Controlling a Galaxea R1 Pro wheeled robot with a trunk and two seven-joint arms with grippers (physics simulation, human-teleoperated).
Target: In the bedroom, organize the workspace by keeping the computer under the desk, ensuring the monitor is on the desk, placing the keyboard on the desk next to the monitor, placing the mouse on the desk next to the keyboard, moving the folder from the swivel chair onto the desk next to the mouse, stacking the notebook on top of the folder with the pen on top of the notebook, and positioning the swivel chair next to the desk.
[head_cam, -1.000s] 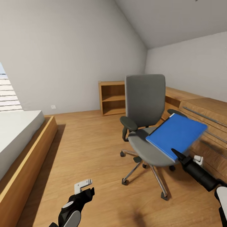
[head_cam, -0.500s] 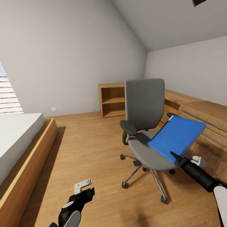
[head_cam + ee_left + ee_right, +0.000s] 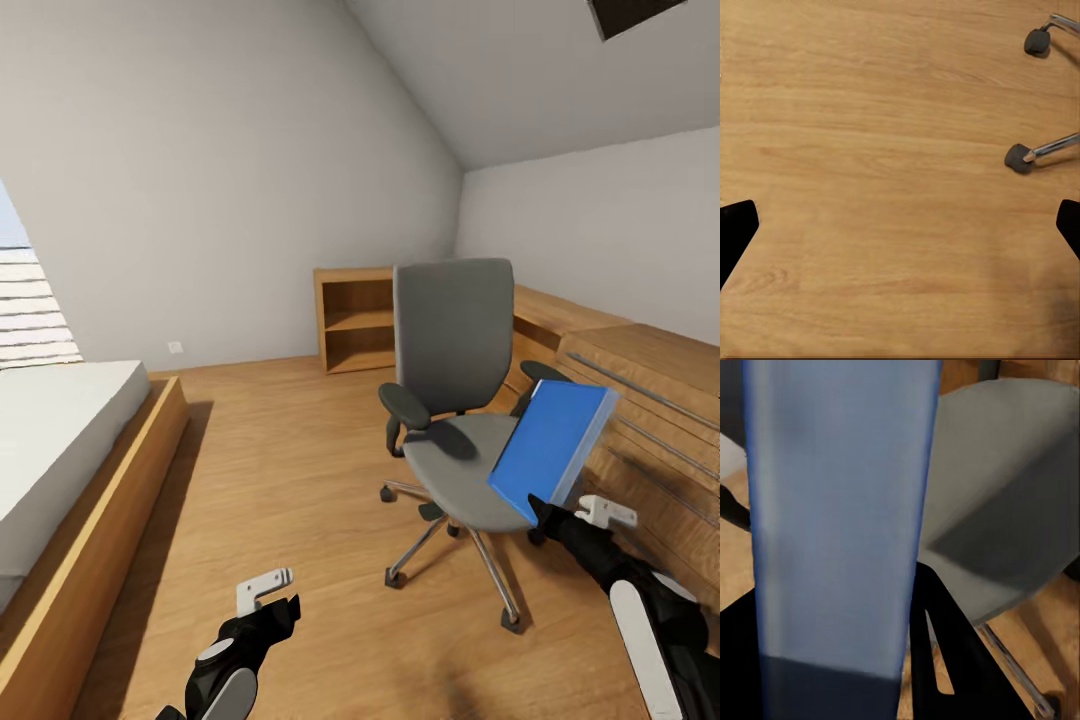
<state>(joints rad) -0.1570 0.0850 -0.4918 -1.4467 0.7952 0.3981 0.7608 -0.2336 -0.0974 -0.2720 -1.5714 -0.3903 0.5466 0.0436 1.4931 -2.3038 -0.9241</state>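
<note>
A grey swivel chair stands mid-room on the wooden floor. The blue folder is tilted steeply, almost on edge, over the right side of the chair's seat. My right gripper is shut on the folder's lower corner. In the right wrist view the folder's edge rises between the dark fingers, with the seat behind. My left gripper hangs low and open over bare floor, its fingertips wide apart. Two chair casters show nearby.
A low bed with a wooden frame lies along the left. An open wooden shelf stands against the back wall. Wooden furniture with long metal handles runs along the right wall, close behind the chair.
The folder has tipped from lying slanted over the seat to nearly upright in my right gripper. The view has shifted upward. The left arm has not moved.
</note>
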